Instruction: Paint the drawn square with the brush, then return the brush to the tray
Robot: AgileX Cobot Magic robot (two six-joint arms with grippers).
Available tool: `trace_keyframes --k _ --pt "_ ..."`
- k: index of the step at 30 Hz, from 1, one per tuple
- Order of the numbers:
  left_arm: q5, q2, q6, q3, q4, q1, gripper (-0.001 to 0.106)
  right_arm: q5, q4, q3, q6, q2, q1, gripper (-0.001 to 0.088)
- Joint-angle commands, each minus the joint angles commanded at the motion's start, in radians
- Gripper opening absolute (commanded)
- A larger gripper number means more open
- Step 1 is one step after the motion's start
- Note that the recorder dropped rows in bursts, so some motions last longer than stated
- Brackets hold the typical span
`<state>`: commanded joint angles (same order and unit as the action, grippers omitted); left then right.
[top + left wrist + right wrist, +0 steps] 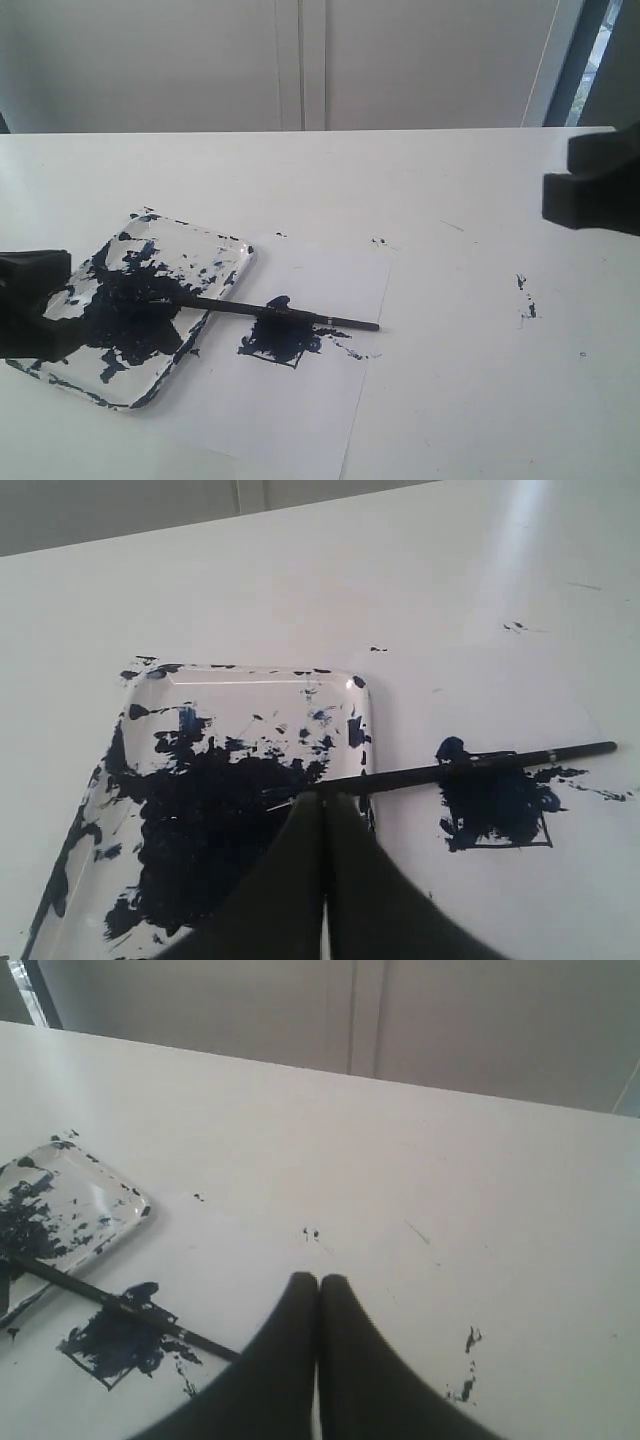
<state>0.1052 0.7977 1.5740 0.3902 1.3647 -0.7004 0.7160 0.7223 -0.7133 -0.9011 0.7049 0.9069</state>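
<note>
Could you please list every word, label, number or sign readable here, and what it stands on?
None: no readable text in any view. The tray carries only dark paint smears, the brush no legible marking, the paper sheet just the painted square, the table only paint specks.

Bright diffuse light, washed-out white table (450, 400), faint shadows, glare on tray (100, 1210), mild blur

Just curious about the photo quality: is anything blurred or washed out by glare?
Exterior view: the right gripper is a soft-edged dark blur. Left wrist view: glare whitens the tray rim. Right wrist view: dark fingers show no detail.
</note>
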Motion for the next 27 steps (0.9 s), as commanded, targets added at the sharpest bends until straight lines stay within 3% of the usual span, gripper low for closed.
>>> trace_keyframes --k 5,27 --pt "-0.007 0.0 -0.002 0.0 0.0 0.0 0.0 0.026 -0.092 0.005 -0.004 -0.016 0.0 0.0" --pt "-0.007 0.0 -0.004 0.0 0.0 0.0 0.0 0.021 -0.092 0.005 -0.004 -0.016 0.0 0.0"
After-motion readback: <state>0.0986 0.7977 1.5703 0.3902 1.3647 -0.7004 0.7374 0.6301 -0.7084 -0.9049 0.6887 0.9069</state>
